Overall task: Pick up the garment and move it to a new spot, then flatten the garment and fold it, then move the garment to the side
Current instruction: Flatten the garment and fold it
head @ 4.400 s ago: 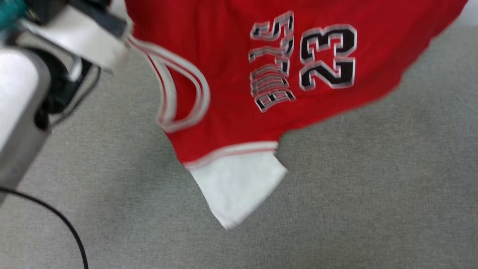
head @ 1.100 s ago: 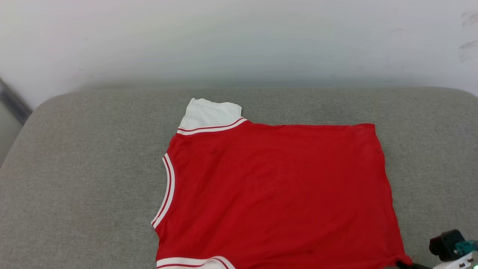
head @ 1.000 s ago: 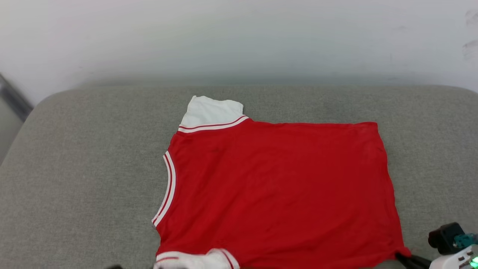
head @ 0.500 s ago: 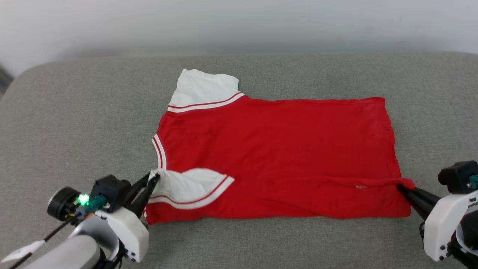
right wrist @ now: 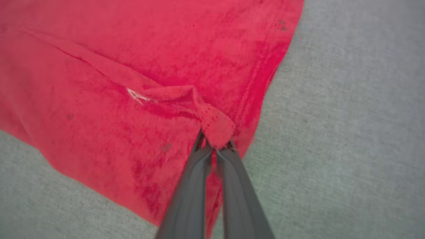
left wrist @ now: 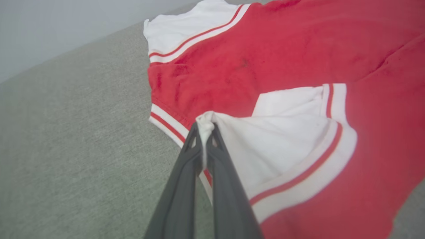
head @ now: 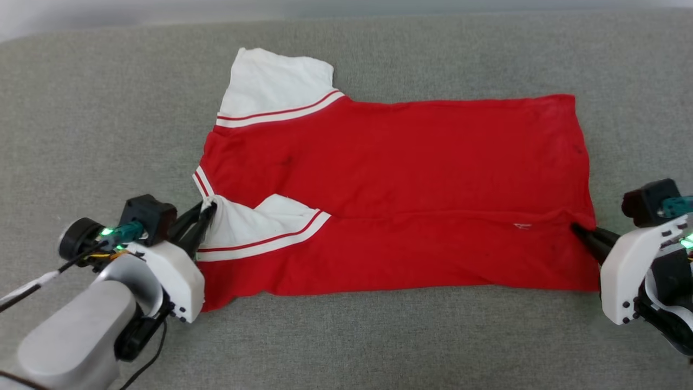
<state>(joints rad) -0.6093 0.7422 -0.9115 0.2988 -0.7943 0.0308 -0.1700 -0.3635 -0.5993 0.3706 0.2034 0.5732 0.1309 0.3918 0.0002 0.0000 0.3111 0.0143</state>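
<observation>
Garment (head: pixel 411 179) on grey cushion (head: pixel 108 108), pale wall (left wrist: pixel 49 26)

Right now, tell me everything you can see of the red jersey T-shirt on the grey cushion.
The red jersey T-shirt, soft knit with short white sleeves and red-and-white striped trim, lies spread on the grey fabric cushion, collar to the left, hem to the right. Its near edge is folded over onto the body, the near sleeve lying on the red. The left gripper is shut on that sleeve's tip; the right gripper is shut on a bunched hem corner.
</observation>
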